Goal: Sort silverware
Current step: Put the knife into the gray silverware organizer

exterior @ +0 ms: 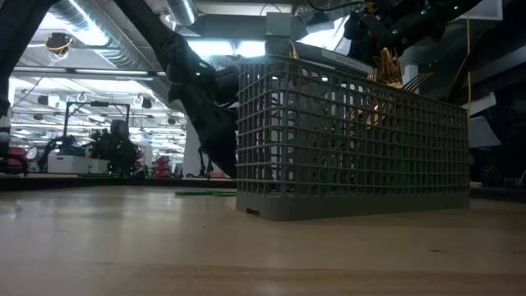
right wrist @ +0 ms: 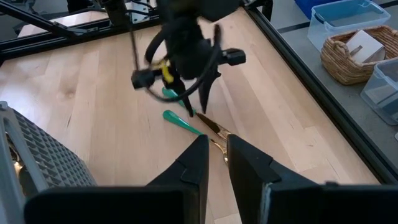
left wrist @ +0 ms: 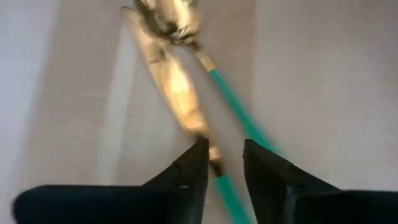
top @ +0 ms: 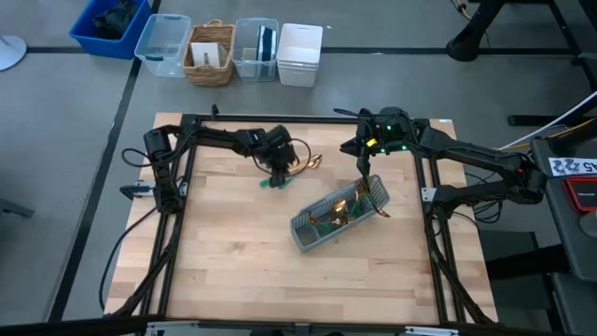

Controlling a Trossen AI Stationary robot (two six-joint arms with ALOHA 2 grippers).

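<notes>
Over on the left, the left gripper (top: pixel 277 173) points down at the wooden table (top: pixel 224 252), its fingers (left wrist: pixel 189 171) parted a little around a teal-handled piece of silverware (left wrist: pixel 227 190) lying flat; whether they touch it is hard to tell. A second teal-handled piece (left wrist: pixel 239 112) lies just beside it. Further right, the grey caddy (top: pixel 338 217) holds more gold-headed silverware (top: pixel 350 205) upright. Above it hangs the right gripper (top: pixel 366 161), fingers (right wrist: pixel 193 165) narrowly apart and holding nothing.
</notes>
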